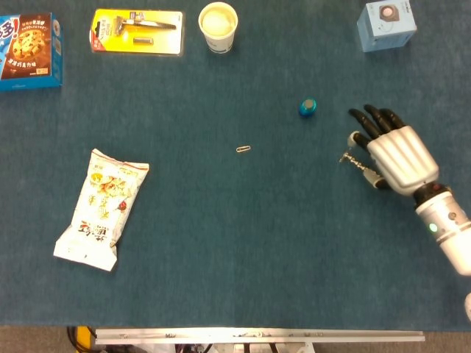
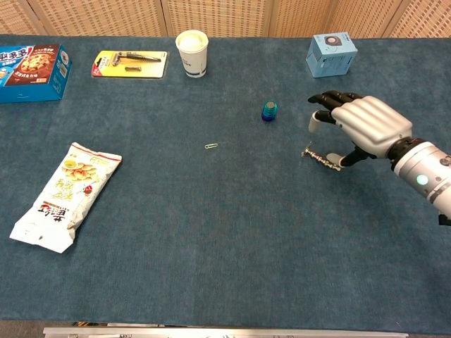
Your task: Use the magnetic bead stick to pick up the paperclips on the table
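A single paperclip (image 1: 243,149) (image 2: 211,146) lies on the blue table cloth near the middle. The thin magnetic bead stick (image 1: 358,164) (image 2: 320,159), with a cluster of paperclips at its left tip, lies on the cloth at the right. My right hand (image 1: 394,156) (image 2: 366,125) is just right of it with fingers spread. The thumb (image 2: 349,159) is at the stick's right end, and no other finger is on the stick. A small blue round piece (image 1: 307,107) (image 2: 269,110) stands left of the hand. My left hand is out of sight.
Along the far edge are a cookie box (image 1: 29,51), a yellow razor pack (image 1: 137,31), a paper cup (image 1: 218,26) and a light blue box (image 1: 386,24). A snack bag (image 1: 101,208) lies at the left.
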`<action>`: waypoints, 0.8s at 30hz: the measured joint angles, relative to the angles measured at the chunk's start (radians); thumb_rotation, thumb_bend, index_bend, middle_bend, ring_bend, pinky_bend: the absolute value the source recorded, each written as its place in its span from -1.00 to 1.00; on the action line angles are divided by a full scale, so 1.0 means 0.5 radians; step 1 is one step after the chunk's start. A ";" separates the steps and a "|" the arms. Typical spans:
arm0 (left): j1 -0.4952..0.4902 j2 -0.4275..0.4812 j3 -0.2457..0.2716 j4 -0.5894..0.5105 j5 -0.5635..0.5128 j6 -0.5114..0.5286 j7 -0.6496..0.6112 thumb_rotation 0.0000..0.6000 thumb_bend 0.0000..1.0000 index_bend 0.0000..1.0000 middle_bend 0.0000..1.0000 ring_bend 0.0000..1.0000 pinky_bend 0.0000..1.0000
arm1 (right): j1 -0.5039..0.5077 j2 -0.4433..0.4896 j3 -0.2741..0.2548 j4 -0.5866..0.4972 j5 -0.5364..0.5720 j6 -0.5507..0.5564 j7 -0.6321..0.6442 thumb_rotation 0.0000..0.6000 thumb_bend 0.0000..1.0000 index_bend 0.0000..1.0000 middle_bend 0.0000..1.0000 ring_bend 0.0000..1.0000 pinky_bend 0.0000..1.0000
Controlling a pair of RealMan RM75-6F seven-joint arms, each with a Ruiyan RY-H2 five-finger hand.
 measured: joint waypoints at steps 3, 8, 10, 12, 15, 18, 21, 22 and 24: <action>-0.003 -0.001 0.003 0.001 0.000 -0.006 0.002 1.00 -0.81 0.06 -0.07 -0.32 -0.12 | -0.024 0.039 -0.007 -0.034 -0.019 0.029 0.002 1.00 -0.98 -0.81 -0.79 -0.95 -0.73; -0.008 -0.004 0.008 0.002 0.007 -0.016 0.001 1.00 -0.81 0.06 -0.07 -0.32 -0.12 | -0.076 0.120 -0.028 -0.095 -0.084 0.116 0.027 1.00 -0.98 -0.82 -0.79 -0.95 -0.73; -0.012 -0.007 0.009 0.003 0.009 -0.019 0.008 1.00 -0.81 0.06 -0.07 -0.32 -0.12 | -0.109 0.169 -0.040 -0.123 -0.121 0.174 0.041 1.00 -0.97 -0.82 -0.79 -0.95 -0.73; -0.017 -0.014 0.010 0.007 0.008 -0.024 0.024 1.00 -0.81 0.06 -0.07 -0.32 -0.12 | -0.150 0.230 -0.056 -0.151 -0.157 0.237 0.058 1.00 -0.97 -0.82 -0.79 -0.95 -0.73; -0.031 -0.024 0.014 0.007 0.012 -0.045 0.038 1.00 -0.81 0.06 -0.07 -0.32 -0.12 | -0.216 0.328 -0.079 -0.189 -0.200 0.328 0.076 1.00 -0.97 -0.78 -0.79 -0.95 -0.73; -0.049 -0.038 0.023 0.008 0.029 -0.072 0.056 1.00 -0.81 0.06 -0.07 -0.32 -0.12 | -0.298 0.430 -0.104 -0.239 -0.226 0.427 0.084 1.00 -0.97 -0.67 -0.79 -0.95 -0.73; -0.072 -0.052 0.036 0.012 0.061 -0.106 0.059 1.00 -0.81 0.07 -0.07 -0.32 -0.12 | -0.387 0.524 -0.126 -0.298 -0.229 0.511 0.100 1.00 -0.97 -0.64 -0.79 -0.95 -0.73; -0.079 -0.055 0.041 0.013 0.075 -0.119 0.053 1.00 -0.81 0.07 -0.07 -0.32 -0.12 | -0.413 0.548 -0.132 -0.314 -0.225 0.531 0.105 1.00 -0.97 -0.63 -0.79 -0.95 -0.73; -0.096 -0.059 0.055 0.017 0.116 -0.152 0.026 1.00 -0.81 0.07 -0.06 -0.31 -0.12 | -0.471 0.586 -0.140 -0.342 -0.209 0.577 0.125 1.00 -0.97 -0.62 -0.79 -0.95 -0.73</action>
